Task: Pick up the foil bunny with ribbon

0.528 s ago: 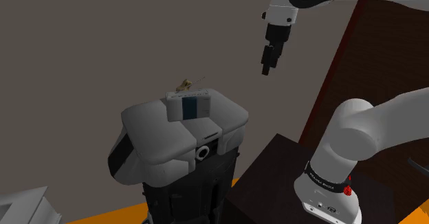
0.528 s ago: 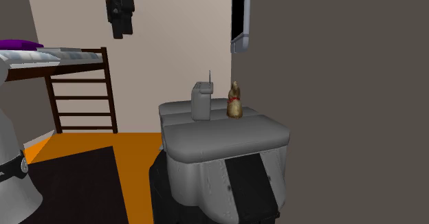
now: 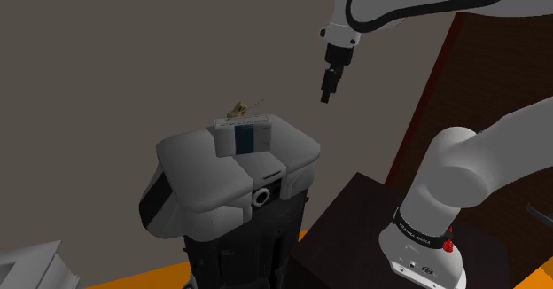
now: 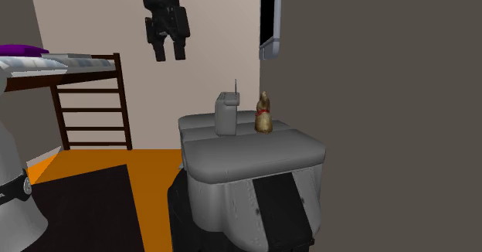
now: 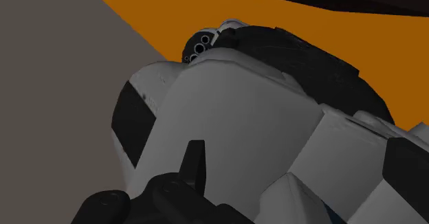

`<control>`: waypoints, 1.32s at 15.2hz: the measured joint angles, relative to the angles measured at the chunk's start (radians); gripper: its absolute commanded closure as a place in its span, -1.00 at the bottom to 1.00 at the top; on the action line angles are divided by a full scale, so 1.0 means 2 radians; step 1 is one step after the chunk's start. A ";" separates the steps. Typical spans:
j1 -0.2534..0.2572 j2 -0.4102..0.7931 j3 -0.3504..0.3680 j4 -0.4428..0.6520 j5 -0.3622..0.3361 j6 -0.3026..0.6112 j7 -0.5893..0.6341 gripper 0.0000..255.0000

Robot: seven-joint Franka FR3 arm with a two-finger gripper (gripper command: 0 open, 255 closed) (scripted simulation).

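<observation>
One foil bunny [image 4: 264, 113], well below claw [image 4: 170, 55]

Grey-white bulky unit [image 4: 255, 154], topped by white box [image 4: 226, 115], brown bunny [image 4: 264, 116] (upright)

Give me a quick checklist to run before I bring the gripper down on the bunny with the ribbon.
1. Is the gripper open: ok, its fingers stand apart in the second exterior view.
2. Is it empty: ok, nothing sits between the fingers.
3. Is the bunny upright: ok, it stands on the grey cushioned top.
4. Is the gripper over the bunny: not ok, it hangs high and off to the second exterior view's left of it.
5. Is there finger room beside the white box: cannot tell; in the shoulder view the box stands in front of the bunny.
</observation>
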 measured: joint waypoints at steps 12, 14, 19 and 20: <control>0.061 0.202 -0.077 0.050 0.053 0.202 -0.175 -1.00; 0.073 0.246 -0.087 0.072 0.078 0.229 -0.212 -1.00; 0.090 0.340 -0.097 0.126 0.154 0.275 -0.315 -1.00; 0.090 0.360 -0.096 0.142 0.170 0.279 -0.336 -1.00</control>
